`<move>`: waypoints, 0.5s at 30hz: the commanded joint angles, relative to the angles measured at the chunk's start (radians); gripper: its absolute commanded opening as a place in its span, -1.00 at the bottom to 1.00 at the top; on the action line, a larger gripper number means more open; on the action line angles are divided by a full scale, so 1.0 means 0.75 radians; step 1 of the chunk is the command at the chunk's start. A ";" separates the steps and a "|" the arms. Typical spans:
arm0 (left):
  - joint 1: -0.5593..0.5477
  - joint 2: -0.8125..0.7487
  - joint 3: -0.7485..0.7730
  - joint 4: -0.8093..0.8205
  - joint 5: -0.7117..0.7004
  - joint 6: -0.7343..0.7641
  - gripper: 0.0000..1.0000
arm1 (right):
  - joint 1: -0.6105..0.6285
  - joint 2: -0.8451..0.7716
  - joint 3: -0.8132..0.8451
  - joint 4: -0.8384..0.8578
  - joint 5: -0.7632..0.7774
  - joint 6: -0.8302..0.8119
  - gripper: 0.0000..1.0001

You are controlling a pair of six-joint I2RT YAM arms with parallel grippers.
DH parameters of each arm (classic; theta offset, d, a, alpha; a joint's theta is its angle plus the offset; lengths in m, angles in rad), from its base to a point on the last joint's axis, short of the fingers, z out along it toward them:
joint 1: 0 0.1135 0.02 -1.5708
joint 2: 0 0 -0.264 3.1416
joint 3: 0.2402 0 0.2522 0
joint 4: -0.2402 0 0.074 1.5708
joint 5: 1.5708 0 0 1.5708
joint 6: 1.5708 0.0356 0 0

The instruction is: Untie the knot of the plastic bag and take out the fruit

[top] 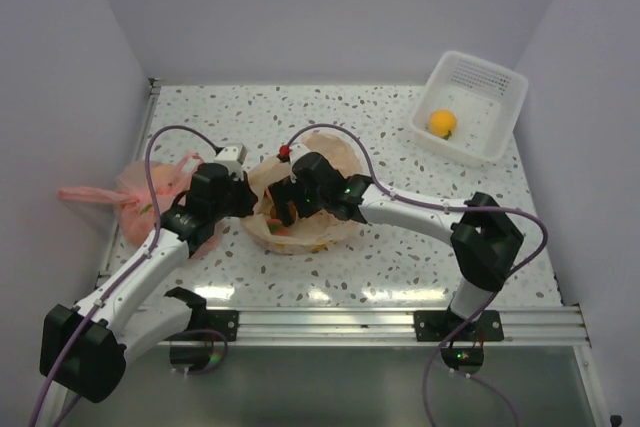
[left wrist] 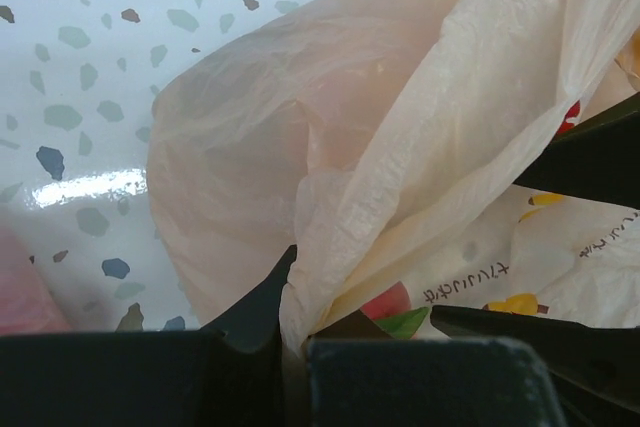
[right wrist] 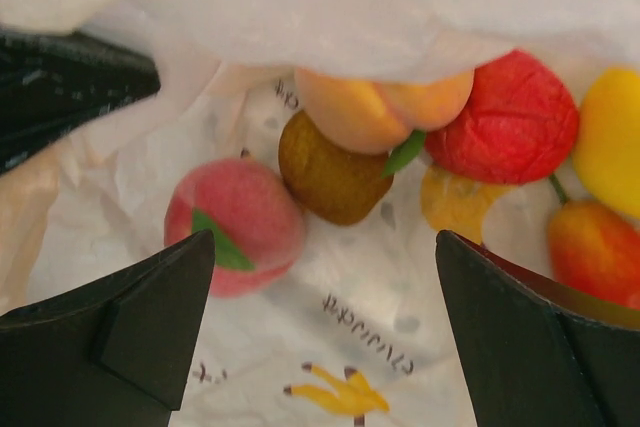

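Plastic bag (top: 335, 159), pale peach-orange and crinkly, sits at the middle of the speckled table (top: 420, 257) with its mouth spread wide. We see the left gripper (left wrist: 298, 332) clamped together on a bunched fold of the bag's rim, on the bag's 9 o'clock side in the top view. The right gripper (right wrist: 325, 317) reaches into the mouth from 3 o'clock. Its jaws are wide apart and it hangs over the fruit, holding nothing.

Inside the bag, the right wrist view shows us six pieces lying on the printed film. A brown fruit (right wrist: 330, 172) lies near the middle. A pink peach (right wrist: 235, 227) with a green leaf is just beside it at 8 o'clock. An orange fruit (right wrist: 380, 107) touches it at 1 o'clock. A red crinkled fruit (right wrist: 510, 117) lies at 2 o'clock, and a yellow fruit (right wrist: 610, 142) lies beyond that at the picture's edge. An orange-red fruit (right wrist: 590, 247) lies at 4 o'clock.

At 2 o'clock from the bag, well apart, a white basket (top: 512, 107) holds one round orange piece (top: 441, 123). At 9 o'clock, a pink bag (top: 150, 187) lies at the table's edge, tied, and we cannot make out its contents.
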 commanded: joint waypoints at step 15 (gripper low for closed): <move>-0.004 -0.027 -0.007 0.047 -0.055 0.026 -1.00 | -0.010 0.302 0.137 0.539 0.315 -0.102 0.97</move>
